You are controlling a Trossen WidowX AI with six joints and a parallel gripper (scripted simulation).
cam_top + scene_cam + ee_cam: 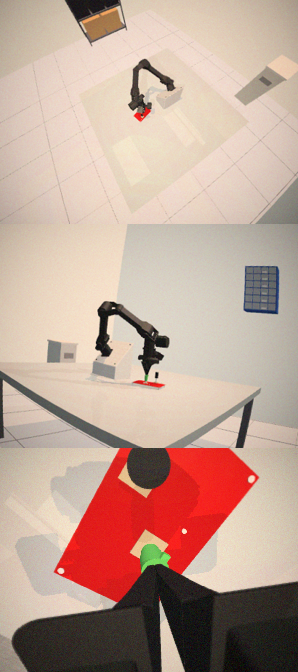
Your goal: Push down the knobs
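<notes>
The red circuit board (pixel 138 117) (pixel 154 385) (pixel 95 543) lies on the table. A green knob (pixel 146 377) (pixel 150 553) stands upright over one tan potentiometer (pixel 145 537). Its lower end is close to the board in the exterior view; whether it touches the potentiometer I cannot tell. A black knob (pixel 157 374) (pixel 148 467) stands higher over the other tan potentiometer (pixel 134 489), with bare shaft below it in the exterior view. My gripper (pixel 146 373) (pixel 154 571) is shut with nothing between the fingers. Its tips are at the top of the green knob and hide part of it.
A light grey sloped box (pixel 169 98) (pixel 121 360) stands on the table (pixel 91 398) under the arm's base. The black knob stands close beside the gripper. A shelf rack (pixel 103 25), a grey cabinet (pixel 258 85) (pixel 54 351) and a blue drawer unit (pixel 262 289) are far off.
</notes>
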